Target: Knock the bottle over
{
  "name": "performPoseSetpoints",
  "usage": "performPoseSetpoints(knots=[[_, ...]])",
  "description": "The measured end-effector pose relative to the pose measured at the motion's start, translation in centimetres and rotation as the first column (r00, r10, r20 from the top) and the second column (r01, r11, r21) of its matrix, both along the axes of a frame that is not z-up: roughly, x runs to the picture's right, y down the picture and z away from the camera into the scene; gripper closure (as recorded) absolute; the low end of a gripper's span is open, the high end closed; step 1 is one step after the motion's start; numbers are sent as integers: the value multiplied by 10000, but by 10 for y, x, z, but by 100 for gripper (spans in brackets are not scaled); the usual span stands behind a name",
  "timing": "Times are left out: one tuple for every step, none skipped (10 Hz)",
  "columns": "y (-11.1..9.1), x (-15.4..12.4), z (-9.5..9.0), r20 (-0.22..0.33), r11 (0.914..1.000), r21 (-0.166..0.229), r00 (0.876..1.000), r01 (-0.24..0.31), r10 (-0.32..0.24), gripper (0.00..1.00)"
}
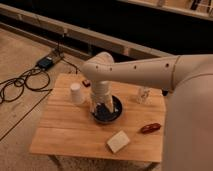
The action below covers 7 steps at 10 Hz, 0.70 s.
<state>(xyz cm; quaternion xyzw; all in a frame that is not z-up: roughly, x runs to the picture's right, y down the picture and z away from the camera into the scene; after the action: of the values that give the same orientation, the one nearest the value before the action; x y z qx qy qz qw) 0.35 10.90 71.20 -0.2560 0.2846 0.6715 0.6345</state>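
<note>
The end effector [102, 107] is held over the dark bowl [116, 114], partly open; the bottle [143, 95] is seen upright at 2 o'clock.

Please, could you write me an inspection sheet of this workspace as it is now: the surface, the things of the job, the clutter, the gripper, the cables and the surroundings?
Surface: wooden table, light wood, no spill seen.
Job's things: bottle stands upright near the far right of the table, not yet knocked over.
Clutter: white cup at the left; dark bowl in the middle; pale block near the front edge; reddish-brown item at the right; small red item behind the cup.
Grippers: gripper hangs over the dark bowl, apart from the bottle.
Cables: black cables lie on the floor left of the table, near a dark box.
Surroundings: floor and a dark wall with a light rail; no person seen.
</note>
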Motion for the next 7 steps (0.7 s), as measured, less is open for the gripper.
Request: performPoseSetpoints(knots=[[2,28,2,-220,9998,-46,9996,-203,202,35],[4,60,6,-388,9989,-80,9982,-452,449,35],[4,78,9,-420,9982,-67,9974,-592,589,35],[4,110,18,-421,9968,-4,9959,-798,797,35],[4,134,26,-366,9960,48,9954,-890,891,35],[2,158,37,-252,9956,119,9953,-930,932,35],[-2,177,46,-145,9956,217,9957,-915,918,35]])
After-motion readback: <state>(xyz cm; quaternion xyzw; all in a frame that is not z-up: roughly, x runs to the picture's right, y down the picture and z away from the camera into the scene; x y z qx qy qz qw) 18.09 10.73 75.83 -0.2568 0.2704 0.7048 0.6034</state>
